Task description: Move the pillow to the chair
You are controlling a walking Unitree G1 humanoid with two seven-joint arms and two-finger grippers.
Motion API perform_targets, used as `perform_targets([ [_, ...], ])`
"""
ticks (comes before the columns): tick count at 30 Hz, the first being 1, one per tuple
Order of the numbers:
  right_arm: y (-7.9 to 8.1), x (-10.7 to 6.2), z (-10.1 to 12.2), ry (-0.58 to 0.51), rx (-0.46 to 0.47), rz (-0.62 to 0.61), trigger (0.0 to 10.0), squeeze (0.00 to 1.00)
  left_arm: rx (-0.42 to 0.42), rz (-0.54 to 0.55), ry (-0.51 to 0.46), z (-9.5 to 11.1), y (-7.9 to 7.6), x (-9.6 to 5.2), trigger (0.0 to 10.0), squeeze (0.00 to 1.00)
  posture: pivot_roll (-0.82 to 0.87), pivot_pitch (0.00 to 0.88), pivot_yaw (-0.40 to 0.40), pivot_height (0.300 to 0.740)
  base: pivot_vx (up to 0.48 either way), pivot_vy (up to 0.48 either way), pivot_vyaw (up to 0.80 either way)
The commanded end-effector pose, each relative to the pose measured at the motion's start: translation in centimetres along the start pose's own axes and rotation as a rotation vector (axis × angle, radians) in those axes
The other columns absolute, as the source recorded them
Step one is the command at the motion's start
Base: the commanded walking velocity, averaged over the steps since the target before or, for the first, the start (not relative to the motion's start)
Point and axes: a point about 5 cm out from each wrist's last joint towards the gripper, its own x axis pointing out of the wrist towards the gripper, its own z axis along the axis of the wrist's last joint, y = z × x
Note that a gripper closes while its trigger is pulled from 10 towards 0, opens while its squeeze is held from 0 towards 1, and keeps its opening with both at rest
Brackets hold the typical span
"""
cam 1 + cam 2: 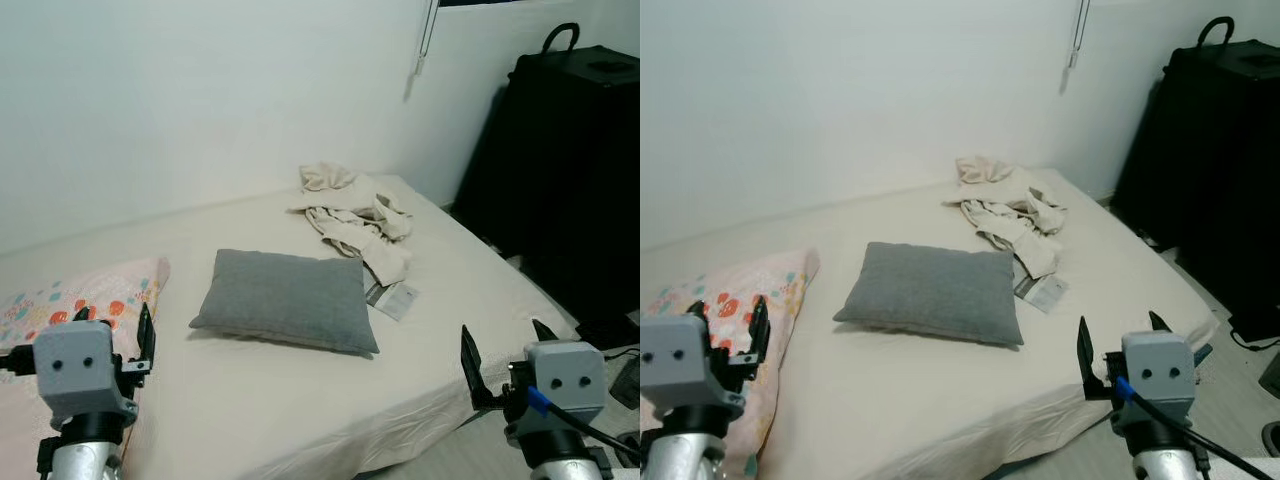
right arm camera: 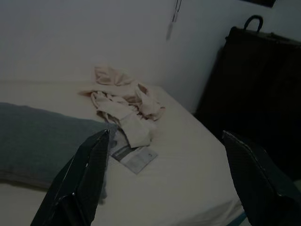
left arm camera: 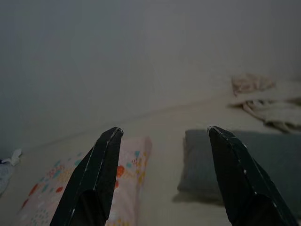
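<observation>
Squarely in the middle of the bed lies the grey pillow, flat and untouched, as the robot faces it with both arms raised short of the mattress edge. Jaws on the left gripper stand wide apart, framing a patterned pillow and the grey one's near corner; jaws on the right gripper are likewise spread, holding nothing. The step in hand appears to be the approach. A sound pick-up would bring both grippers in over the pillow's two short ends and pinch the soft fabric deeply, since a shallow bite on one corner would likely let it sag and drag across the sheet.

Cream bedding covers the mattress, smooth near the pillow. A heap of crumpled clothes sits toward the far corner by the white wall, with a small printed packet just beside the pillow's right end. A tall black case stands to the right of the bed; whether a chair sits behind it cannot be told.
</observation>
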Motion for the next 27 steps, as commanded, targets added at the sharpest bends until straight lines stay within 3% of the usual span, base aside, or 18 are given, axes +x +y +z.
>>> perform_targets([
  [1,0.6,0.1,0.3,-0.004,0.038,0.032,10.0,0.0,0.002,-0.039,0.062,-0.9,-0.1,-0.2,10.0,0.0,-0.02,0.012,0.014,0.74,0.0,0.0,0.0],
  [5,1.8,0.4,0.4,0.004,0.081,0.143,10.0,0.0,0.01,-0.148,0.1,-1.6,-0.9,-0.4,10.0,0.0,-0.02,0.02,0.016,0.74,0.0,0.0,0.0],
  [10,3.3,0.2,-0.2,0.025,0.052,0.243,10.0,0.0,0.022,-0.164,0.135,-2.3,-1.3,-0.7,10.0,0.0,-0.02,0.015,0.015,0.74,0.0,0.0,0.0],
  [16,3.6,-0.2,-1.6,0.113,0.065,0.219,10.0,0.0,-0.013,-0.115,0.162,-2.6,-0.8,-0.8,10.0,0.0,-0.01,0.012,0.018,0.74,0.0,0.0,0.0],
  [27,3.3,0.0,-1.8,0.105,0.023,0.193,10.0,0.0,0.005,-0.073,0.156,-2.6,-0.1,-0.7,10.0,0.0,-0.01,0.011,0.03,0.74,0.0,0.0,0.0],
])
